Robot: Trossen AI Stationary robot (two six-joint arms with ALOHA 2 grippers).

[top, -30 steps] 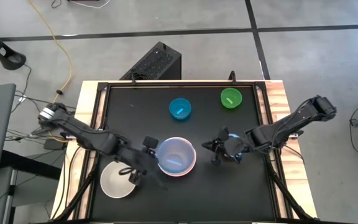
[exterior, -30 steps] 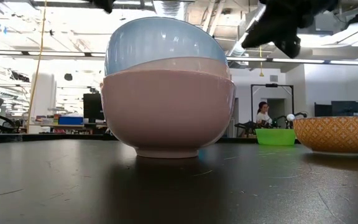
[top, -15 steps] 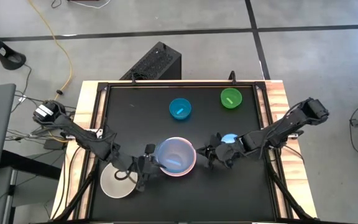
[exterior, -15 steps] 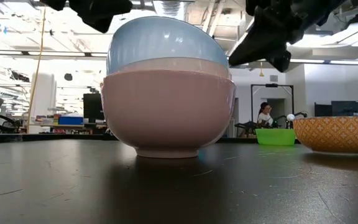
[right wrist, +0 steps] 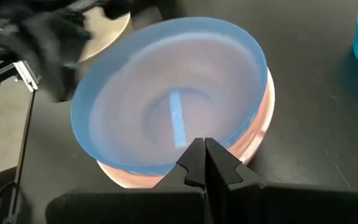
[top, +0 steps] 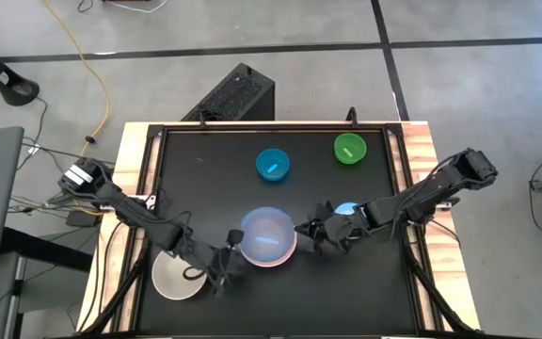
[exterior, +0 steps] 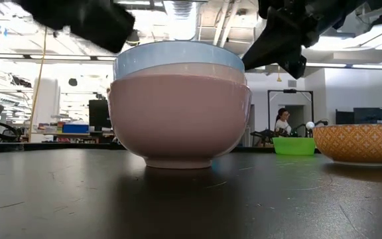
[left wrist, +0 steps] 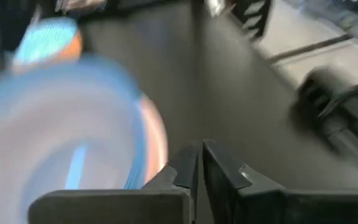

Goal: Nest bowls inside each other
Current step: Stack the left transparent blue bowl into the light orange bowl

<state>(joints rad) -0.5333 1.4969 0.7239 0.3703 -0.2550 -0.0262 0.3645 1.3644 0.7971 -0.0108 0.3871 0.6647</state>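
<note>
A large blue bowl (top: 269,234) sits level inside a beige bowl (exterior: 178,68), which sits in a pink bowl (exterior: 179,116) standing on its foot near the table's front middle. My left gripper (top: 232,252) is shut at the stack's left rim. My right gripper (top: 303,229) is shut at its right rim. A white bowl (top: 176,274) stands at the front left. A teal bowl (top: 273,165) and a green bowl (top: 350,149) stand at the back. A small light blue bowl (top: 347,210) is half hidden under my right arm. My left gripper's shut fingertips (left wrist: 197,163) lie just outside the blue bowl's left rim (left wrist: 146,134), slanting down from the left; I cannot tell whether they touch it. My right gripper's shut fingertips (right wrist: 204,152) hang over the blue bowl's right rim (right wrist: 229,146), slanting down from the right; whether they touch cannot be told.
The black tabletop (top: 205,188) has black rails around it and flat wooden strips outside them on the left (top: 135,179) and the right (top: 422,160). There is bare room at the back left and along the front right. In the low view a person (exterior: 281,123) shows far off in the room behind the table.
My left gripper has come down toward the stack's left rim, tipped flatter and shut. The blue bowl, which lay tilted in the beige bowl, now sits level in it. My right gripper has shifted a little leftward to the stack's right rim.
</note>
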